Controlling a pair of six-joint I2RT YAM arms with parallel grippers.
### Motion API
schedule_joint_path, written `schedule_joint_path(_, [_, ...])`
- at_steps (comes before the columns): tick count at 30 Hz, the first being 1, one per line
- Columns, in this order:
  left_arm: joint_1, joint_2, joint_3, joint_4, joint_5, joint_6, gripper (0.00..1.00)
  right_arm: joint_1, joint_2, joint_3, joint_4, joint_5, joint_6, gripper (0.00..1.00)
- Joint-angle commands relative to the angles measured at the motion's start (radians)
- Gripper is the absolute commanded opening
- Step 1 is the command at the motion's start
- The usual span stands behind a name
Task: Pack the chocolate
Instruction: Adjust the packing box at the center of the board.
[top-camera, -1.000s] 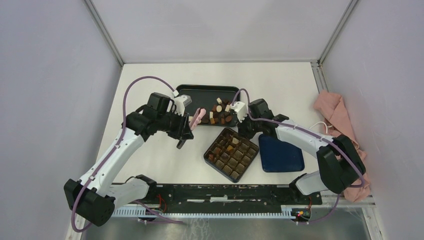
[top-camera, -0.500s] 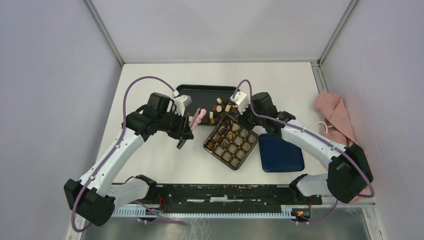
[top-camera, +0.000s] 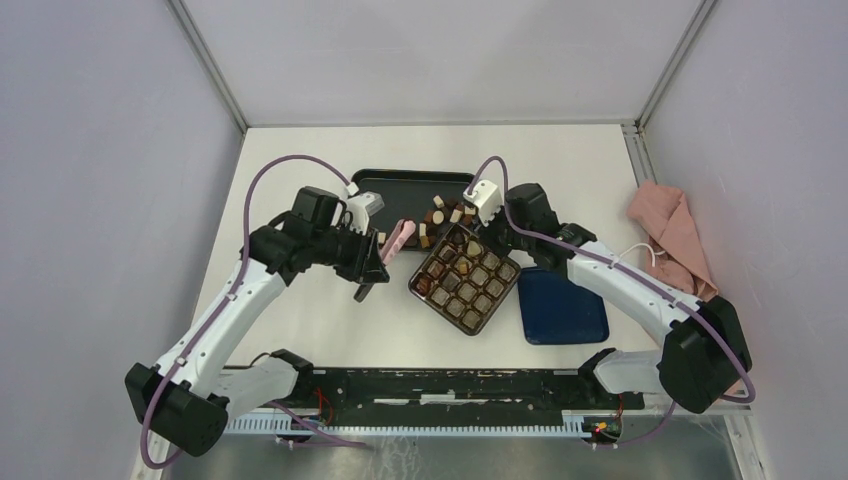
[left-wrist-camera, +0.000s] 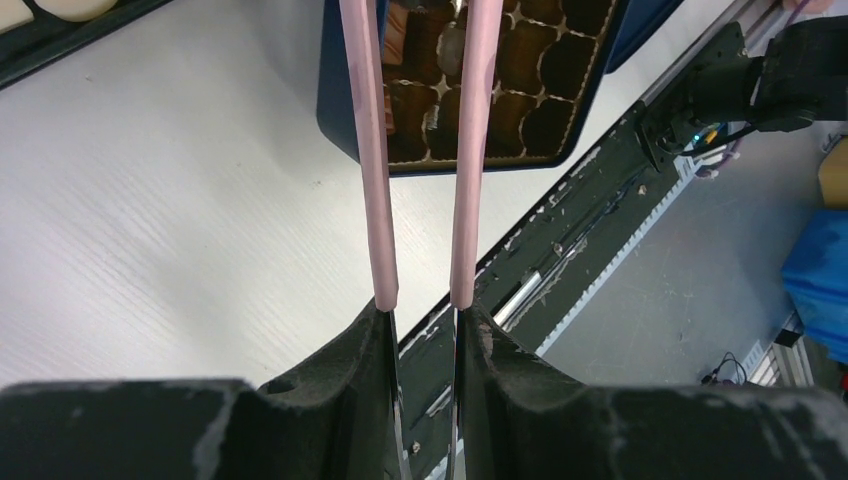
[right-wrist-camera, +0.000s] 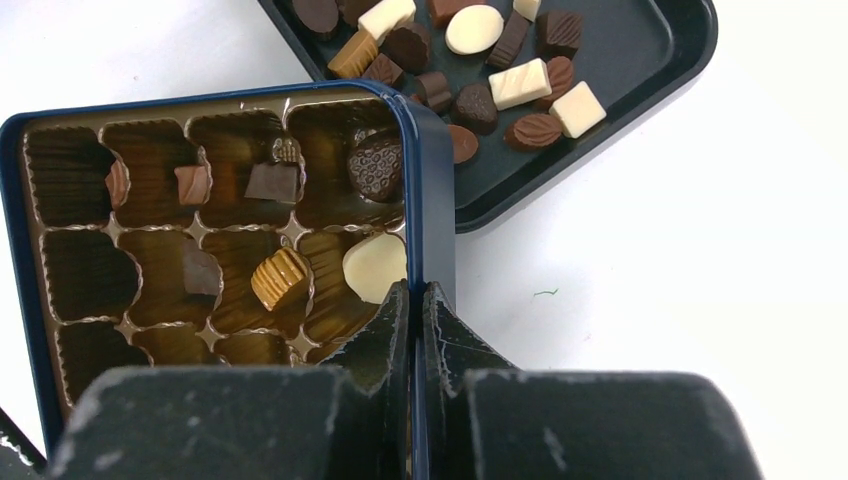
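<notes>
The chocolate (right-wrist-camera: 520, 85) is lying mostly in one black tray (right-wrist-camera: 660, 60), with several pieces sitting in one box (right-wrist-camera: 430, 180), whose wall the right gripper (right-wrist-camera: 415, 300) is pinching tightly, while the left gripper (left-wrist-camera: 425, 320) is clamping one pair of pink tweezers (left-wrist-camera: 372, 180) above the white table (top-camera: 560, 170).

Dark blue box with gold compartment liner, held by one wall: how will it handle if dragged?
Probably stiff: the dark blue box has a straight wall where the right gripper pinches it. Likely light, several compartments empty. Loose chocolate pieces may slide if it tilts.
</notes>
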Motion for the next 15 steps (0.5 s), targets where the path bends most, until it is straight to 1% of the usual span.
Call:
schedule_joint_path(1, [-0.002,-0.042,0.014,-0.012,0.071,0.005,0.02,0.002,-0.05,-0.009,0.074,-0.007,0.044,0.0])
schedule_joint_path(5, [-0.008,-0.067,-0.003,-0.022,0.117,0.006,0.02,-0.034,-0.037,-0.077,0.128,-0.125,0.143,0.0])
schedule_joint_path(8, [-0.014,-0.079,-0.027,-0.026,0.15,-0.012,0.02,-0.06,-0.024,-0.131,0.187,-0.185,0.227,0.0])
schedule_joint_path(13, [-0.023,-0.081,-0.067,-0.063,0.162,-0.043,0.02,-0.099,-0.001,-0.192,0.263,-0.203,0.368,0.0])
schedule_joint_path(15, [-0.031,-0.075,-0.077,-0.074,0.165,-0.048,0.02,-0.109,0.012,-0.206,0.265,-0.201,0.416,0.0])
